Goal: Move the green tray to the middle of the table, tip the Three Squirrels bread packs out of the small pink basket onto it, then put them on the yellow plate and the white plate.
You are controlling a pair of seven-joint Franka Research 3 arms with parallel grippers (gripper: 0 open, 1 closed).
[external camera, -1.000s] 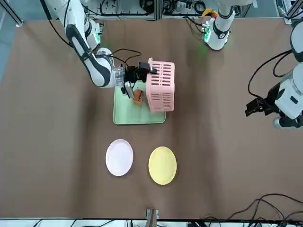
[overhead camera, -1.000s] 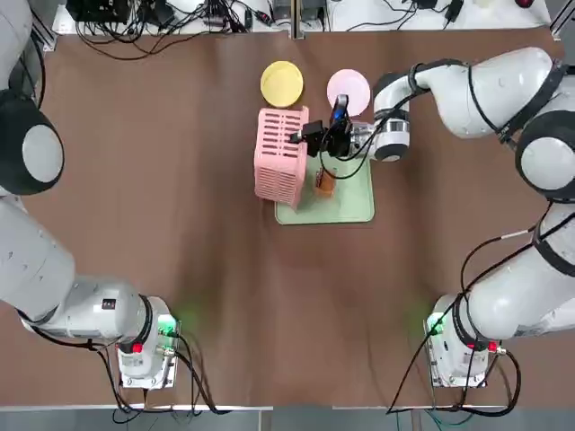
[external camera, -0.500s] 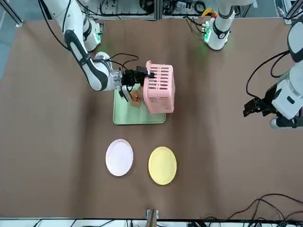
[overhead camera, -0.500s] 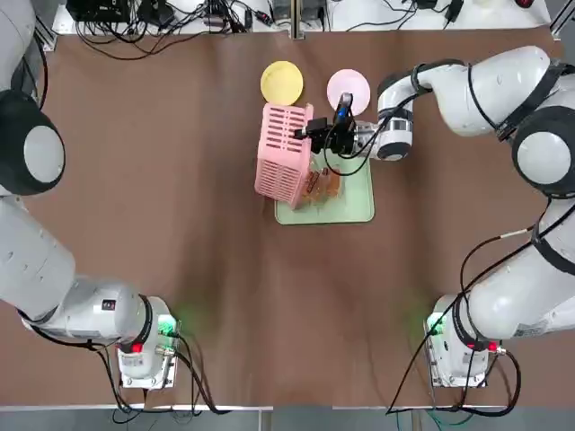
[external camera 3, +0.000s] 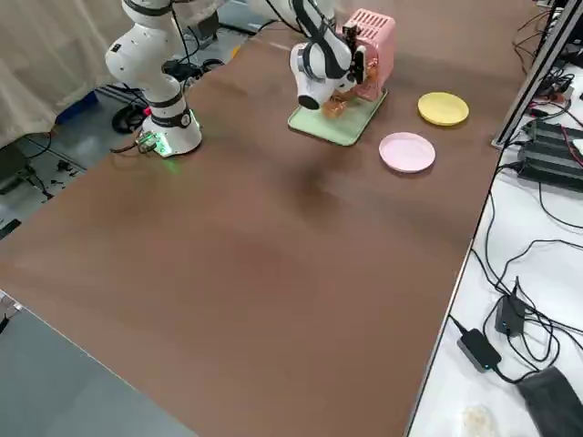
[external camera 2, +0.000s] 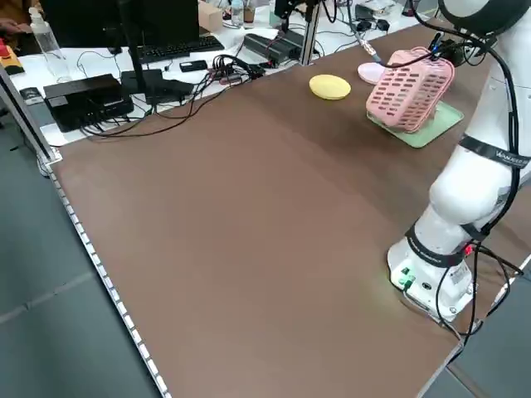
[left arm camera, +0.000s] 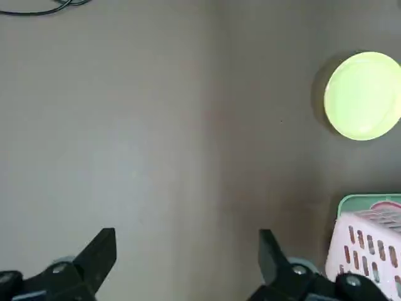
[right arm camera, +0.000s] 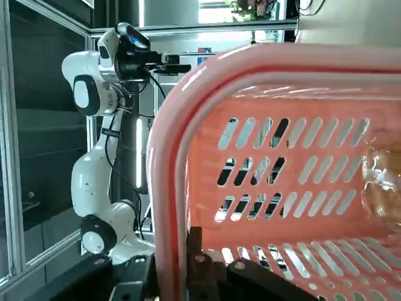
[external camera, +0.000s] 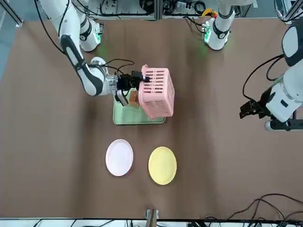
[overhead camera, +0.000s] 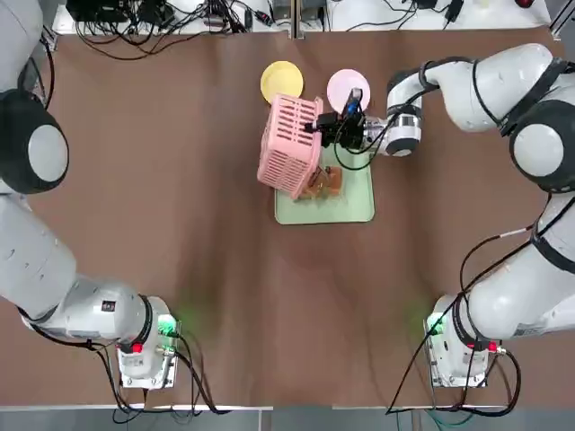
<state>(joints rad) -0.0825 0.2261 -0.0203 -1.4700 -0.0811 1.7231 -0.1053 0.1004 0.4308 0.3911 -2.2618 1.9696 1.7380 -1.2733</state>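
- Our right pincer [overhead camera: 325, 127] is clamped on the rim of the small pink basket [overhead camera: 290, 146], holding it tipped over the green tray [overhead camera: 350, 196]; over the last second the wrist has rolled it further and carried it a little toward the plates.
- One second ago only a single pack showed on the tray beside the basket; now a cluster of Three Squirrels bread packs [overhead camera: 322, 184] lies there, so we judge the tipping step to be well along; the right wrist view shows one pack [right arm camera: 381, 188] inside against the slats, so the basket may not be empty.
- The basket lies on its side and tilted, its open mouth facing the right arm and down toward the tray, its slatted base turned toward the left arm's side of the counter [overhead camera: 180, 224]; its long axis runs slantwise from near the plates down to the tray's near-left part.
- The tray sits about mid-counter; beyond it stand the yellow plate [overhead camera: 281, 81] and the white plate [overhead camera: 346, 88], side by side, both bare.
- Our left pincer [external camera: 253, 109] hangs well apart at the counter's side, fingers spread, holding nothing.
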